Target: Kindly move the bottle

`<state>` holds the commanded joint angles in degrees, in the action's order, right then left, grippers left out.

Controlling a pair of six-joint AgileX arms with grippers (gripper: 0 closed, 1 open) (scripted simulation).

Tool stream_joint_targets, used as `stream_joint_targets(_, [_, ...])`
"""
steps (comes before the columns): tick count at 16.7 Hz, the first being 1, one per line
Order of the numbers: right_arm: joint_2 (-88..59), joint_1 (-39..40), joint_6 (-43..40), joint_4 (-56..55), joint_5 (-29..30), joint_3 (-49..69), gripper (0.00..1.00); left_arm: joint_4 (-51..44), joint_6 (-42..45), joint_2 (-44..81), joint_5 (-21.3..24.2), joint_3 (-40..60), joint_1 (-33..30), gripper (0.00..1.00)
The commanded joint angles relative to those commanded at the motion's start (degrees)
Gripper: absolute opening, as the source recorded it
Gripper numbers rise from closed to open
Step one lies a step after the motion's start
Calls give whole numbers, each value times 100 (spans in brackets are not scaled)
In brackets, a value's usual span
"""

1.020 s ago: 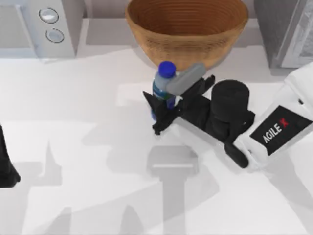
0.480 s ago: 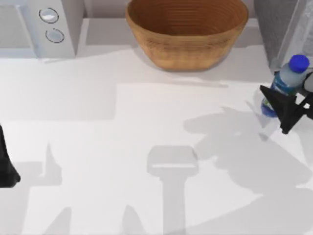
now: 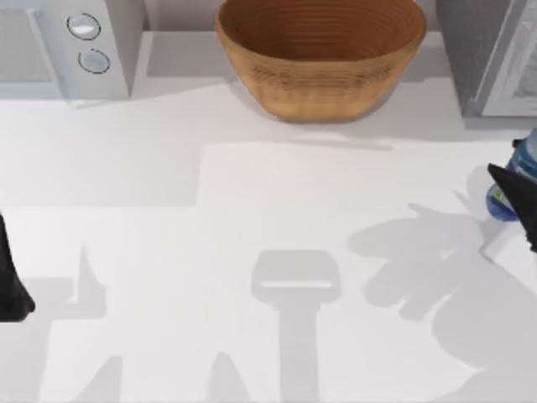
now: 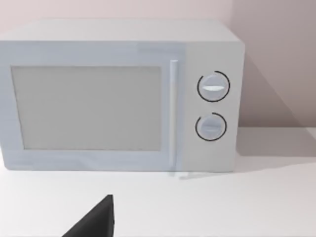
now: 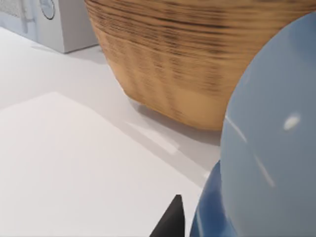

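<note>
Bottle (image 3: pixel 513 183) sits at far right edge of top view, mostly cut off; base and label show, long axis looks near upright w/ slight tilt, but I can't be sure. Right gripper (image 3: pixel 522 206) dark finger is against it; looks clamped on bottle. Since 0.5 s ago both slid further right, cap now out of frame. Basket (image 3: pixel 320 52) top centre, well apart. Left gripper (image 3: pixel 10 281) parked at left edge; fingers can't tell.

Left wrist: microwave (image 4: pixel 118 96) ahead, dark finger tip (image 4: pixel 96 221) low.

Right wrist: bottle (image 5: pixel 269 163) close up, basket (image 5: pixel 197 59) behind.
</note>
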<state>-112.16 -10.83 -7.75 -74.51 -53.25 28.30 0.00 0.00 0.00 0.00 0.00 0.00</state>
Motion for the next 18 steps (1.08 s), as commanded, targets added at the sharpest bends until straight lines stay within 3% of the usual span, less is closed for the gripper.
stream_joint_targets(11, [-1440, 760, 166, -717, 773, 830, 0, 0, 0, 0, 0, 0, 0, 100])
stream_joint_targets(15, [-1456, 775, 171, -731, 788, 845, 0, 0, 0, 0, 0, 0, 0, 100])
stream_joint_targets(18, [-1456, 775, 171, -731, 788, 845, 23, 0, 0, 0, 0, 0, 0, 100])
